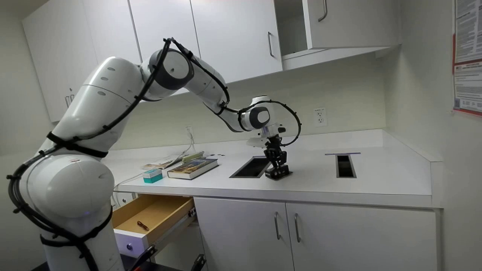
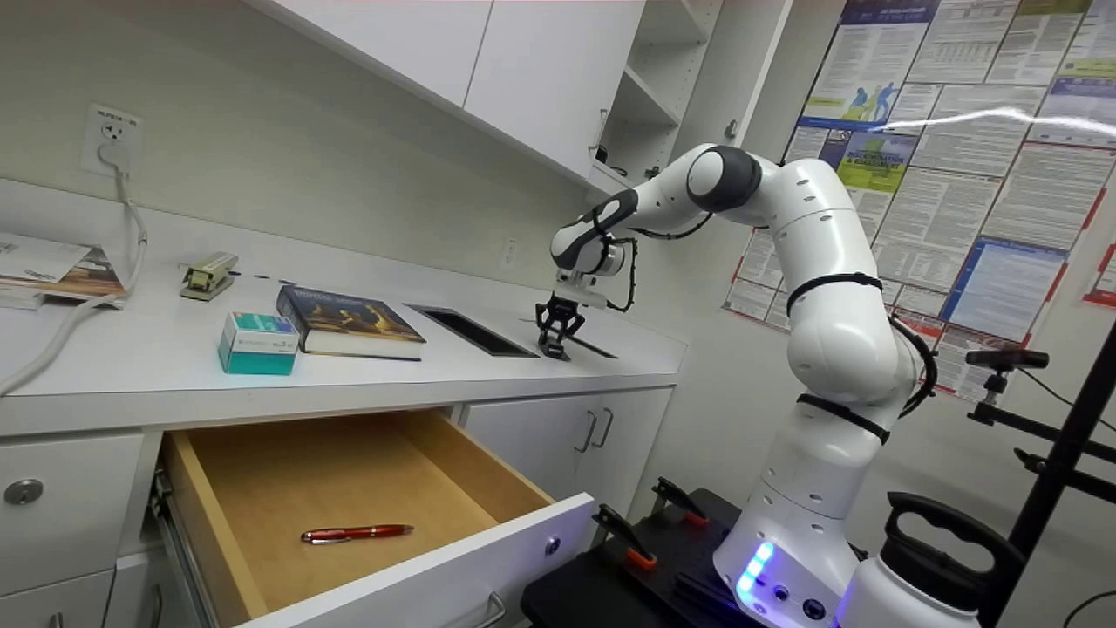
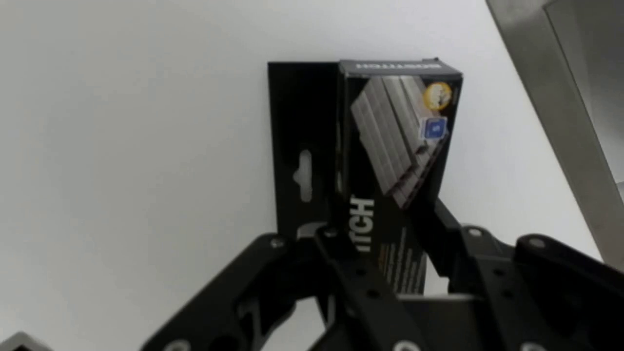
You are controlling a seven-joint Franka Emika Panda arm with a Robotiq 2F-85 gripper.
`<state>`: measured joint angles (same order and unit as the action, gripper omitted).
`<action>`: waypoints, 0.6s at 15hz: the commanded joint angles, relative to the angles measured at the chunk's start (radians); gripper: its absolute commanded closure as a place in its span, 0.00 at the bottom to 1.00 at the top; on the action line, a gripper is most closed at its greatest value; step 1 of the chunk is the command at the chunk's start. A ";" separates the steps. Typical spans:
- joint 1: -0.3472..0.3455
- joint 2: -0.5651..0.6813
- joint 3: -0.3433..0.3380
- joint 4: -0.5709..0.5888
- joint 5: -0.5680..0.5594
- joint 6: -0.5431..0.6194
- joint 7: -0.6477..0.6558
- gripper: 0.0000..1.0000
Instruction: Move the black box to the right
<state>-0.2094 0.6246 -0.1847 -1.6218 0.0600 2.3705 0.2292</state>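
The black box (image 3: 395, 161) is a small glossy carton with a flat black hang-tab card along one side. In the wrist view it lies between my gripper's (image 3: 382, 214) two fingers, which press against its long sides. In an exterior view the box (image 1: 278, 173) is directly below the gripper (image 1: 276, 163), between the two countertop cutouts. In an exterior view the box (image 2: 553, 351) shows under the gripper (image 2: 555, 336) as a small dark shape. The box is at the white counter's surface; I cannot tell whether it touches it. The fingers hide part of its lower half.
A larger black cutout (image 1: 251, 168) and a narrow cutout (image 1: 345, 166) flank the box. A book (image 1: 192, 168), a teal-white carton (image 1: 152, 175) and a stapler (image 2: 208, 276) lie further along the counter. An open drawer (image 2: 349, 480) holds a red pen (image 2: 357, 533). An overhead cabinet door (image 1: 354, 26) stands open.
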 commanded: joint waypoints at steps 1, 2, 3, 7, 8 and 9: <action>-0.018 -0.014 0.008 0.064 -0.055 -0.106 -0.163 0.83; -0.029 -0.004 0.017 0.095 -0.061 -0.130 -0.221 0.83; -0.042 0.008 0.027 0.128 -0.065 -0.152 -0.280 0.83; -0.110 0.073 0.082 0.273 -0.043 -0.217 -0.539 0.83; -0.126 0.084 0.099 0.296 -0.037 -0.223 -0.602 0.83; -0.094 0.039 0.070 0.208 -0.053 -0.177 -0.501 0.58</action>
<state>-0.2982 0.6631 -0.1209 -1.4180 0.0120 2.1968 -0.2768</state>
